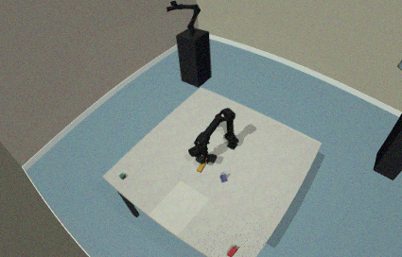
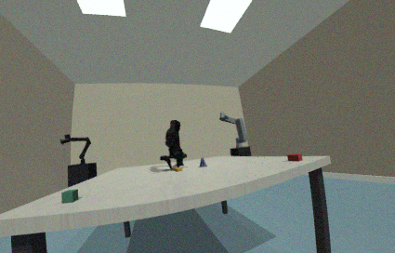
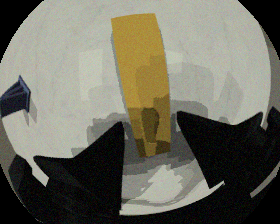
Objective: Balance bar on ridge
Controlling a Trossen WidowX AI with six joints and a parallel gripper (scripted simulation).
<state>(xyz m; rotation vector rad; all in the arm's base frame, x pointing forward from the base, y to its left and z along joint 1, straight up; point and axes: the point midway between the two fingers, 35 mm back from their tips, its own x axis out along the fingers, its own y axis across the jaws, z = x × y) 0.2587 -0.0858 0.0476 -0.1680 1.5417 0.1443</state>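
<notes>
The yellow bar [image 1: 201, 167] [image 2: 177, 169] [image 3: 139, 55] lies flat on the table. The small dark blue ridge [image 1: 223, 178] [image 2: 203, 163] [image 3: 16, 99] stands on the table a short way to the side of the bar, not touching it. My gripper [image 1: 206, 161] [image 2: 173, 166] [image 3: 150, 120] points down low over the bar's end nearest the arm. It is open, with one finger on each side of that end. In the wrist view narrow gaps show between the bar and both fingers. The fingers' contact with the table is hidden.
A green block [image 1: 122, 176] [image 2: 70, 196] sits near one table corner. A red block [image 1: 233, 250] [image 2: 295, 157] sits near another edge. A pale square patch [image 1: 180, 208] marks the table top. Two other arms stand on black pedestals [image 1: 194, 59] [image 1: 397, 148] off the table.
</notes>
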